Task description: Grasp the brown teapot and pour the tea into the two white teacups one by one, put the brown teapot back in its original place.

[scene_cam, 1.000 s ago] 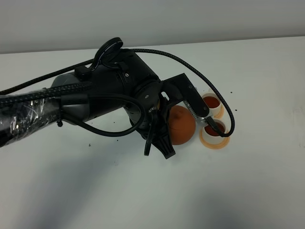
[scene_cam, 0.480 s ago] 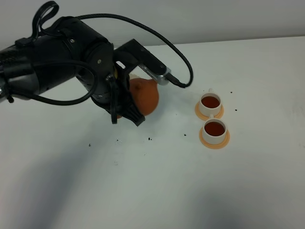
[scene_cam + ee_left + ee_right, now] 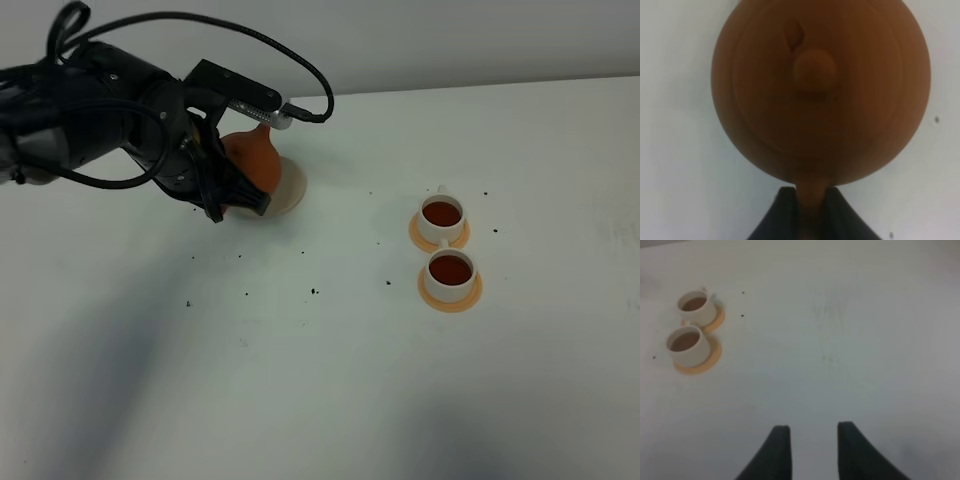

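1. Table (image 3: 330,400): plain white, matte, flecked with dark specks.
2. Left gripper (image 3: 812,212): in the upper left of the high view, pinching the brown teapot's handle.
3. Brown teapot (image 3: 252,165): round matte clay with a knobbed lid, over the flat cream saucer (image 3: 292,190); it has not landed yet, and lowering and release look like what remains.
4. Two white teacups (image 3: 442,217), small cylinders on orange coasters (image 3: 470,297) at right of centre, both hold reddish tea (image 3: 450,269); pouring looks done.
5. Right gripper (image 3: 810,450): spread, empty.
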